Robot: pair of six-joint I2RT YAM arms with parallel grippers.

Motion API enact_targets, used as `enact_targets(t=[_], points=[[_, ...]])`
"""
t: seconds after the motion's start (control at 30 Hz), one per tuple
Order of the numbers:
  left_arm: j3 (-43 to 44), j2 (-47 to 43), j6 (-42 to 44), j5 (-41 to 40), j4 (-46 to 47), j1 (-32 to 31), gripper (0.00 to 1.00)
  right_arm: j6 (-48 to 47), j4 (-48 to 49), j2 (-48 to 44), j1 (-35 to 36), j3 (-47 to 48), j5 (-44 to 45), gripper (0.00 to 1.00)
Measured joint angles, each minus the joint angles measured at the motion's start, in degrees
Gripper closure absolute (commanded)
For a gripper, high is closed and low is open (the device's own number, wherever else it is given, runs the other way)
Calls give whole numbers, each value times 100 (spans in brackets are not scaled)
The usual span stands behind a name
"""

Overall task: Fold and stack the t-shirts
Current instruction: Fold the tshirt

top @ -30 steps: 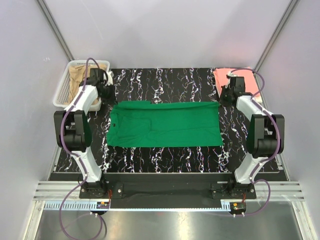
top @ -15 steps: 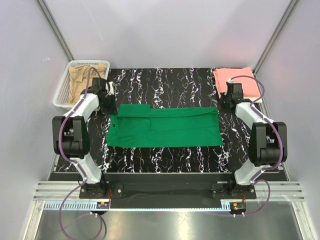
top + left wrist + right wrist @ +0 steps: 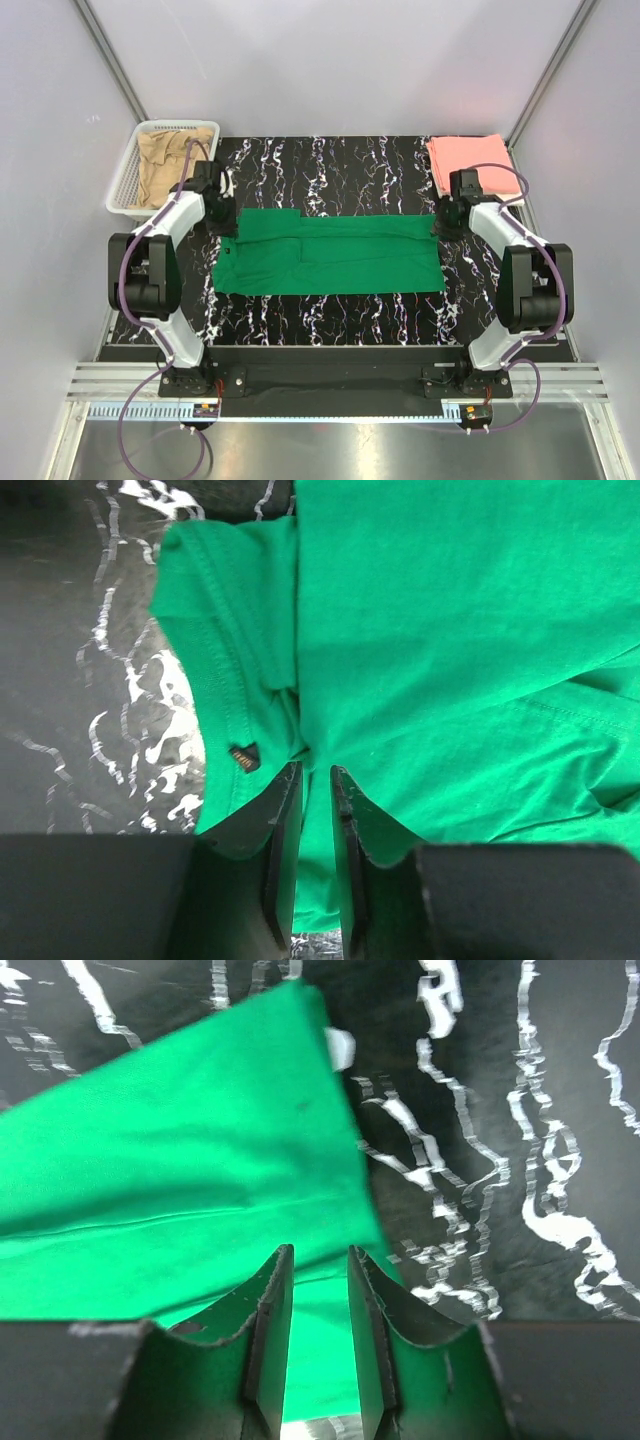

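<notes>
The green t-shirt point(image 3: 330, 255) lies flat in the middle of the table as a long band folded lengthwise. My left gripper point(image 3: 222, 214) is over its far left corner, by the collar and neck label point(image 3: 243, 757). Its jaws point(image 3: 313, 772) stand slightly open, with green cloth point(image 3: 450, 630) lying under the gap. My right gripper point(image 3: 445, 218) is over the far right corner. It point(image 3: 320, 1252) is open too, and the shirt point(image 3: 180, 1150) lies beneath it. A folded salmon pink t-shirt point(image 3: 470, 160) sits at the back right. A tan t-shirt point(image 3: 165, 160) is crumpled in the basket.
A white mesh basket point(image 3: 125, 190) stands off the table's back left corner. The black marbled tabletop point(image 3: 330, 165) shows behind and in front of the green shirt. Grey walls and slanted metal posts point(image 3: 110, 60) close in the sides.
Both grippers have come nearer and lower onto the green shirt's far corners, and their jaws have parted from shut. The shirt's far edge now lies flatter and slightly nearer.
</notes>
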Motion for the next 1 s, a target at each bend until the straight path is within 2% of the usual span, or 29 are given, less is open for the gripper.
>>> enact_targets(t=[0.23,0.4,0.63,0.8,1.0], points=[[42,-326,-146,-299,2,-179,70,363,-142,192,765,833,-87,62],[116,-334,-365,63,107,-199,61,162,103,1134,1445,1939,-1034,57],[358,-166,-776,319,356,96,59,92,144,2514,2363,3554,-1462,53],[-229,-466,-1106,581,798,361,58,605,232,3659,2898,4968,-1355,53],[-1165,-1775,-1386,807,1182,313,58,1121,227,4767,3222,6052,-1029,53]])
